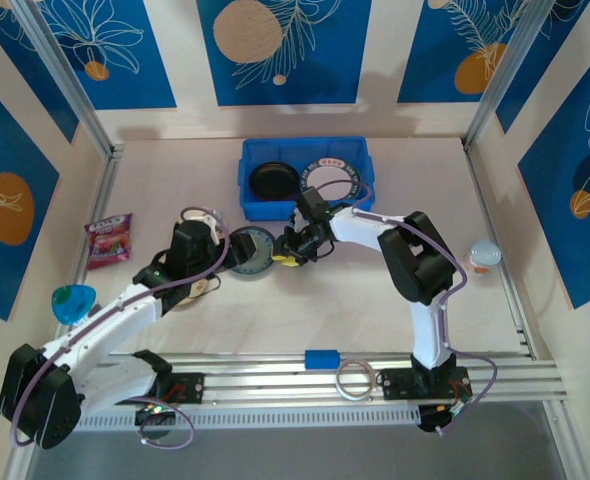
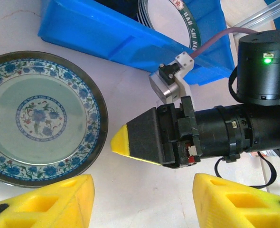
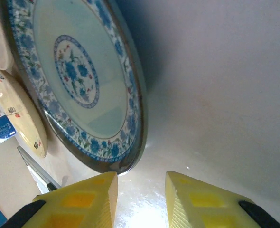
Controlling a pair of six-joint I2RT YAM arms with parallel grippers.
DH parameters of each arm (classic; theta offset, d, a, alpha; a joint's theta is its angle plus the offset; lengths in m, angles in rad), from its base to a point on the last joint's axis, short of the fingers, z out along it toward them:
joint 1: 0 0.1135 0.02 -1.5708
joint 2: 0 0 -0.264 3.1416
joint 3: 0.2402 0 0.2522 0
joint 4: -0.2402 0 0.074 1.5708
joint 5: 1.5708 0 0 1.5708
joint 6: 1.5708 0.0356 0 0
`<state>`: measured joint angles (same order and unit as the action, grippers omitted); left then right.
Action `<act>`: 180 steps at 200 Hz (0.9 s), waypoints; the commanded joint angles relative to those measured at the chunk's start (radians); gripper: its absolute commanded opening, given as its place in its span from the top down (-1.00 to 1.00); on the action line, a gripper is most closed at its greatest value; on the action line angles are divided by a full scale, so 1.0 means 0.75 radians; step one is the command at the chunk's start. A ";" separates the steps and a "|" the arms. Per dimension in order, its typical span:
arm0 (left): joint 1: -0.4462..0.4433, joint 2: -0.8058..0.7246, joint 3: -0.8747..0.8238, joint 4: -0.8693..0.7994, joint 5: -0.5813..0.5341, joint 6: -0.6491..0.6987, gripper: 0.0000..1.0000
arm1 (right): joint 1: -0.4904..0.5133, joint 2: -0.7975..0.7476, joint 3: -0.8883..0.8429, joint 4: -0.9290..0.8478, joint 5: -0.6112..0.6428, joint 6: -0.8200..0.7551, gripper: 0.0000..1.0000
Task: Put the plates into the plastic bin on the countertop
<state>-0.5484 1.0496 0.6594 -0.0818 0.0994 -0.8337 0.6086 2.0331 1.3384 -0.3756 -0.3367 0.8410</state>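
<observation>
At the far left of the desk [image 1: 375, 310], the overhead view shows a pink snack packet [image 1: 108, 240] lying near the rail. To its right the left arm stretches toward the middle. Its own camera shows the left gripper [image 2: 142, 190] with both yellow fingers [image 2: 50, 202] spread wide, bare desk between them and nothing held.

Ahead of it, on the left of that view, the patterned plate [image 2: 40, 116] lies flat on the desk. It is pale, with a blue flower band and a dark edge. From overhead it sits between the two grippers, just in front of the bin's near left corner.

The right wrist camera, low to the desk, adds a cream plate [image 3: 17, 111] just beyond the patterned one. It also shows the right gripper [image 3: 140, 187] with its fingers a narrow slot apart and nothing in the slot. The patterned plate's rim is just ahead of the left-hand fingertip. The left wrist camera gives that gripper from the side, its yellow tip just beside the plate's rim; I cannot tell whether they touch.

Behind them stands the blue bin [image 1: 305, 145]. From overhead it holds a black plate [image 1: 275, 180] on the left and a white plate with a dark rim [image 1: 330, 180] on the right. The left wrist camera brings the bin's near wall close, along with lettering on the white plate's rim. A small blue block [image 1: 322, 358] sits by the near rail.
</observation>
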 commanded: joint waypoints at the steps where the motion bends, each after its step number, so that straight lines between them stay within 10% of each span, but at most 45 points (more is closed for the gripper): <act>1: -0.010 -0.013 -0.023 0.038 -0.031 -0.017 -0.15 | -0.004 0.033 0.045 -0.066 -0.054 0.010 0.35; 180: 0.001 0.051 -0.062 0.089 -0.023 -0.011 -0.14 | -0.008 0.190 0.162 -0.044 -0.065 0.054 0.42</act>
<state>-0.5480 1.0916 0.6193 -0.0364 0.0948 -0.8406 0.6075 2.1376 1.4288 -0.3813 -0.3706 0.8597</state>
